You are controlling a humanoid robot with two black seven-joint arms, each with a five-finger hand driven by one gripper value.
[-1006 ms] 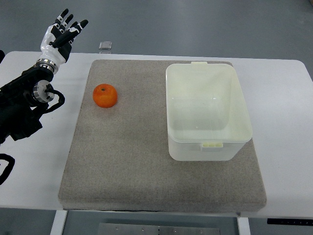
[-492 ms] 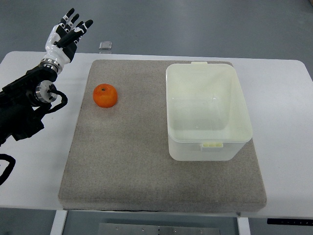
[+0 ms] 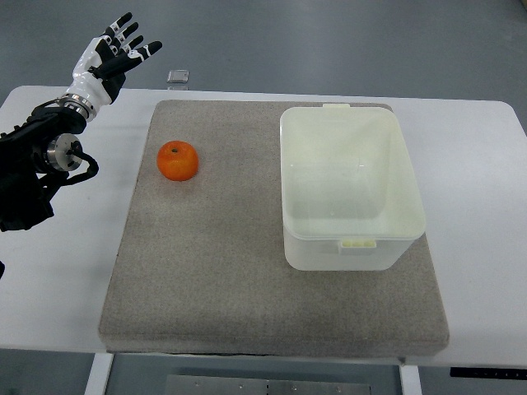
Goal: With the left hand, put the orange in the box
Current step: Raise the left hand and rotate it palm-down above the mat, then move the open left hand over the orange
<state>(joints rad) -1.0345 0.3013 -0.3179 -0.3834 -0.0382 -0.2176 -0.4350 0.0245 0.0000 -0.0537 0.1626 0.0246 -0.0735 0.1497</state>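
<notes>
Top view: my left hand [image 3: 111, 53] hovers at upper left, fingers spread, holding nothing. The orange [image 3: 177, 160] sits on the grey mat [image 3: 214, 271], left of centre, well apart from the empty box [image 3: 350, 185]. Reaching, grasping and placing all remain.

The orange [image 3: 177, 160] is bright orange, the box [image 3: 350, 188] pale cream-white. The mat [image 3: 214, 263] is grey-beige and speckled, the table [image 3: 482, 206] plain white. The left hand [image 3: 109, 56] is black and white.
</notes>
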